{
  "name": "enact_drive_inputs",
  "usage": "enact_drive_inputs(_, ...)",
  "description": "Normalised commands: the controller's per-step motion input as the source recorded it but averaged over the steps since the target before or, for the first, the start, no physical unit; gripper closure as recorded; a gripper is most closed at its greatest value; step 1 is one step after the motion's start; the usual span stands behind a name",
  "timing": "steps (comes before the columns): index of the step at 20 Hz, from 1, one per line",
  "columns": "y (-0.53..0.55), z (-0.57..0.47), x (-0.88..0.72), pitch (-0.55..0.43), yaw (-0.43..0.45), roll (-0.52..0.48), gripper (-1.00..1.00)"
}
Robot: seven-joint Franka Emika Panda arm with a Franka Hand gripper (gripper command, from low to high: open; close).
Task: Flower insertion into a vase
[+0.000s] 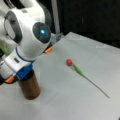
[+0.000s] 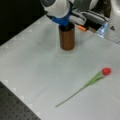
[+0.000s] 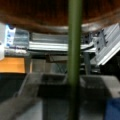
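The gripper (image 1: 23,71), with its blue fitting, sits right over the mouth of the vase (image 1: 29,87), at about 8 o'clock in a front view. In a front view taken from the opposite side, the same gripper (image 2: 63,22) sits on the rim of the vase (image 2: 67,37) at about 12 o'clock. The reddish-brown cylinder stands upright on the white table (image 1: 75,105), and the arm's wrist housing covers its opening in one front view.

In the wrist view a green stem (image 3: 74,57) runs straight up the middle, from the bottom edge to the brown curve of the vase rim (image 3: 37,15) at 12 o'clock. The stem passes through the gripper's dark frame, and the jaws are shut and pinch the stem.

A second flower, a red tulip (image 1: 69,62), lies flat on the table well apart from the vase, its head near the centre and its stem trailing toward 4 o'clock. In a front view its head (image 2: 106,71) lies at 3 o'clock with the stem running toward 7 o'clock. Nothing lies between it and the vase.

An orange tab (image 1: 48,50) shows at the table's far edge, beside metal rails (image 2: 92,20).
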Motion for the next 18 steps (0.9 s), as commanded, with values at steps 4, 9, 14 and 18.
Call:
enact_drive_inputs(4,0.12,-0.13,0.34,0.031,-0.159,0.034,-1.00)
enact_drive_inputs(9,0.16,-0.13,0.36,0.037,-0.150,0.002,-1.00)
enact_drive_inputs(14,0.13,0.01,0.43,0.119,-0.102,-0.025,-1.00)
enact_drive_inputs(18,0.12,0.03,0.48,0.162,-0.104,-0.033,-1.00)
